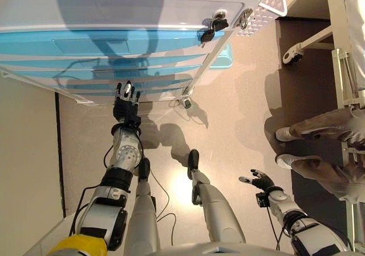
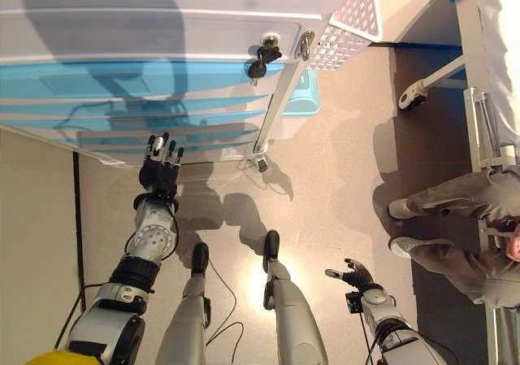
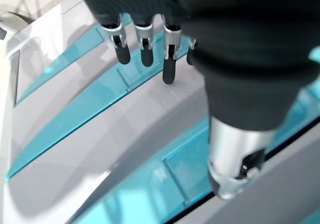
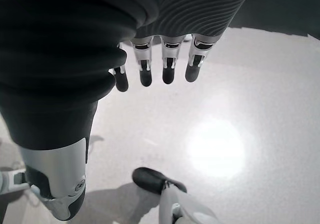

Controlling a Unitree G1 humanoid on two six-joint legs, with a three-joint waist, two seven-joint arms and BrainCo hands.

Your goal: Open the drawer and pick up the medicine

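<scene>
Blue drawer fronts (image 1: 102,45) run across a white cabinet (image 1: 114,8), all pushed in, so the medicine cannot be seen anywhere. The left hand (image 1: 126,102) reaches up at the lowest drawers, its fingers (image 3: 169,69) straight and relaxed near a blue front, holding nothing; whether the tips touch is hard to tell. A bunch of keys (image 1: 212,28) hangs from the lock at the cabinet's top corner, beside a white mesh basket (image 2: 353,23) that is cut off by the frame. The right hand (image 1: 261,181) hangs low over the floor (image 1: 228,119), well apart from the cabinet, fingers loose and empty. A person's legs (image 1: 319,147) show at the right edge, partly cut off.
</scene>
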